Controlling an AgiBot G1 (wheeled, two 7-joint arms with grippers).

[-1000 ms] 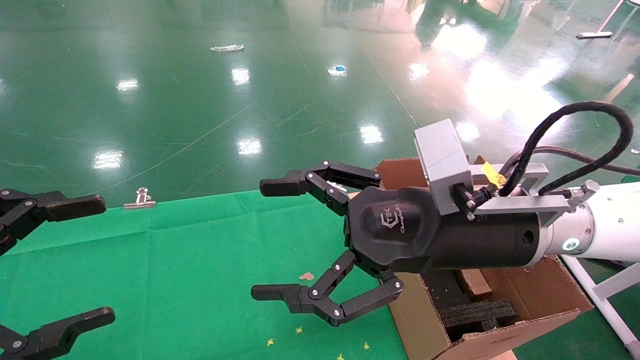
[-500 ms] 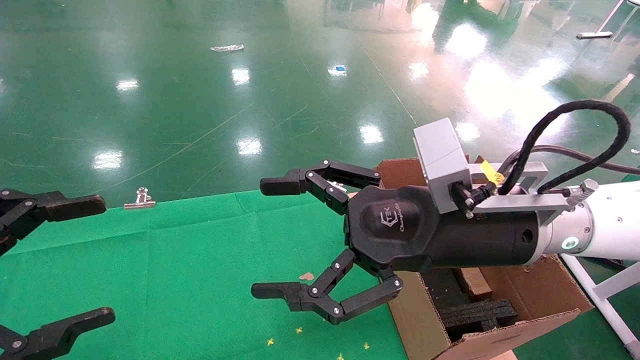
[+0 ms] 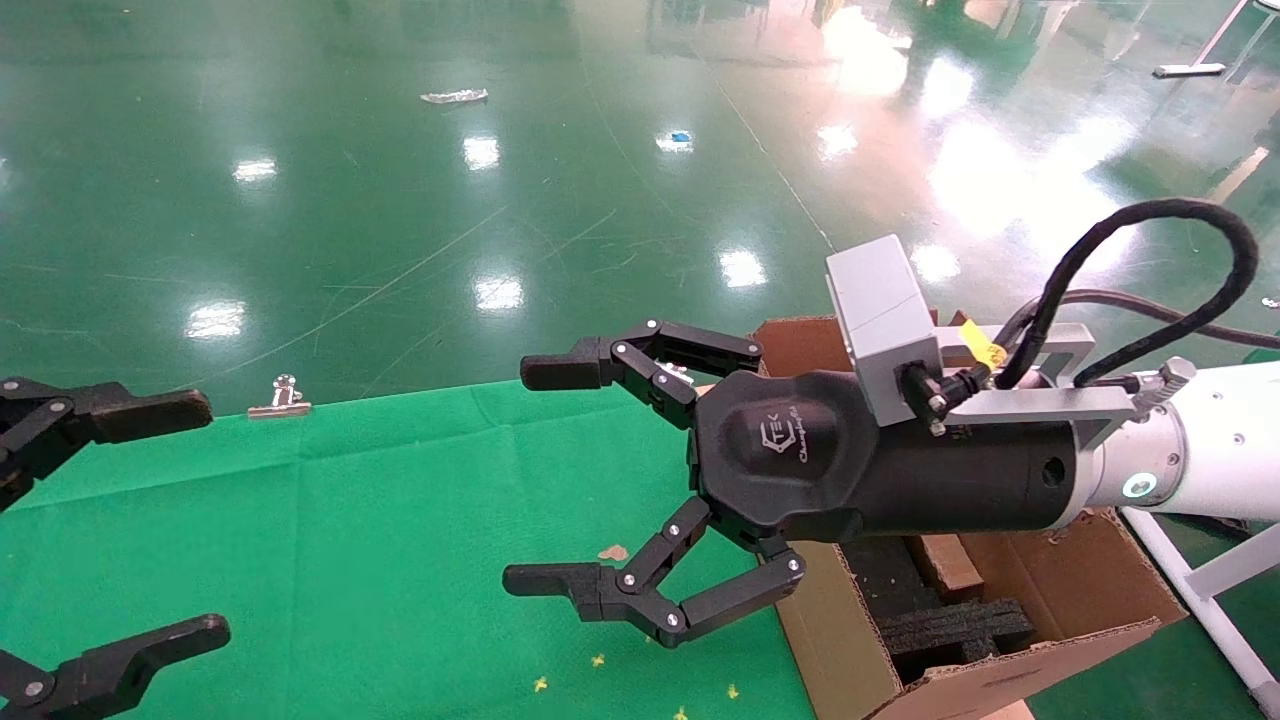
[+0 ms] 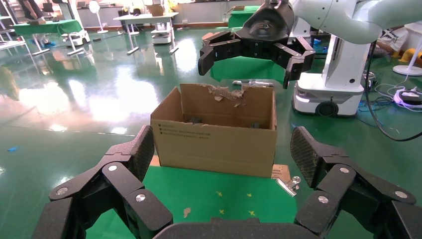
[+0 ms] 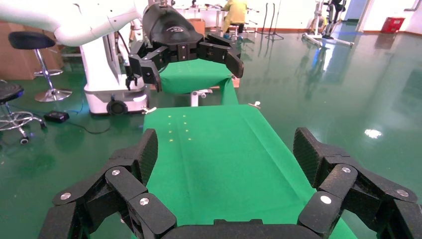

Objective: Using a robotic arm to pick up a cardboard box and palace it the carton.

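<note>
The white tubular right robotic arm's black two-finger gripper (image 3: 590, 480) hovers spread wide and empty over the green cloth-covered table (image 3: 380, 520), just left of the large brown corrugated carton (image 3: 1060, 590). A slim brown cardboard box (image 3: 945, 565) lies inside this carton beside black foam blocks (image 3: 950, 625). The all-black left gripper (image 3: 150, 520) hangs open at the table's left edge.

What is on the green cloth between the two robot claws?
Almost nothing: in the head view, bare green cloth lies between the left gripper and the right gripper, with a small brown scrap by the right one and a silver binder clip at the cloth's far edge.

The right gripper (image 3: 560, 480) and its black wrist cover most of the carton (image 3: 1010, 600), so only a part of the foam inside shows. The carton's near corner is cut by the lower edge. The left gripper (image 3: 150, 520) is cut off at the left edge.
</note>
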